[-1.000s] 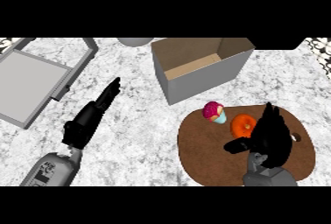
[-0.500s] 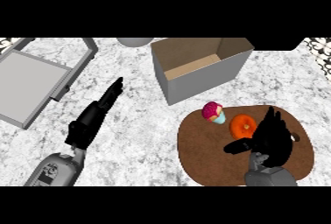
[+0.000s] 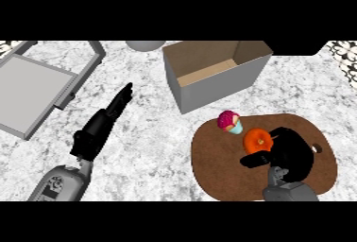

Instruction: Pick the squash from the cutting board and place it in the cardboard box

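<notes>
- Squash (image 3: pixel 257 139), orange and round, lies on the brown cutting board (image 3: pixel 216 165), just beside the pink cupcake (image 3: pixel 229 121)
- Right hand (image 3: pixel 287 152) is on the board and touches the squash on its right side; the thumb is under it, the fingers bend around it, but I cannot tell if the grasp is complete
- Risk: if the fingers close from one side only, the squash may roll away toward the cupcake and push it
- Risk: the cardboard box (image 3: pixel 209 78) has high walls, so a low lift may hit its near wall
- Left hand (image 3: pixel 115 104) rests on the counter with straight fingers, well apart from the board
</notes>
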{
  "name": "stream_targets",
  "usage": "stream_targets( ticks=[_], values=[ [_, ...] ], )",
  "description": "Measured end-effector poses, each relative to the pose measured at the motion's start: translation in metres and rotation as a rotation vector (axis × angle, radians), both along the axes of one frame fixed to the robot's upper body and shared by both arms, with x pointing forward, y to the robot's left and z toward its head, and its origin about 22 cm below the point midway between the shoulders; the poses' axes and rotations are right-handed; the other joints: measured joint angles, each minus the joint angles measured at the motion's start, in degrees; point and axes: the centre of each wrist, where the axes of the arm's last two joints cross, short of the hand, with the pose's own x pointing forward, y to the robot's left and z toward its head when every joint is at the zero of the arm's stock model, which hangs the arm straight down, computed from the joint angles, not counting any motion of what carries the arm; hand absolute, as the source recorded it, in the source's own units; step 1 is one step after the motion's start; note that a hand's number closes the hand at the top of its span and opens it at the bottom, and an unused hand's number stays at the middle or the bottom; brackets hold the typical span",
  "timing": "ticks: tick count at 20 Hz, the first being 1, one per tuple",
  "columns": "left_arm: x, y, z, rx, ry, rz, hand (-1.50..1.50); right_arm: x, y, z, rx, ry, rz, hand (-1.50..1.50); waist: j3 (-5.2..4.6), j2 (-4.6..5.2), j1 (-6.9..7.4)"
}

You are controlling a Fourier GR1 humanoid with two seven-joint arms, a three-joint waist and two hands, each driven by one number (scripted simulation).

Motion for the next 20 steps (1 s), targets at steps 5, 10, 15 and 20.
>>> stream_targets(
  ticks=[5,10,15,20],
  values=[
    [-0.003,-0.003,-0.001,0.004,-0.005,-0.012,0.0,0.0,0.014,0.008,-0.07,-0.033,0.231,1.5,0.03,0.07,0.68],
    [0.001,-0.012,0.004,0.003,-0.013,-0.066,0.0,-0.014,0.061,0.018,-0.14,-0.066,0.866,1.5,0.12,0.58,4.15],
    [0.001,-0.005,0.001,0.002,-0.002,-0.043,0.0,-0.023,0.069,0.035,-0.194,-0.2,1.295,1.5,0.41,0.63,2.4],
    [-0.001,0.004,-0.004,0.007,0.003,-0.007,0.0,-0.035,0.044,0.064,-0.196,-0.35,1.467,1.5,0.46,0.53,0.49]
  ],
)
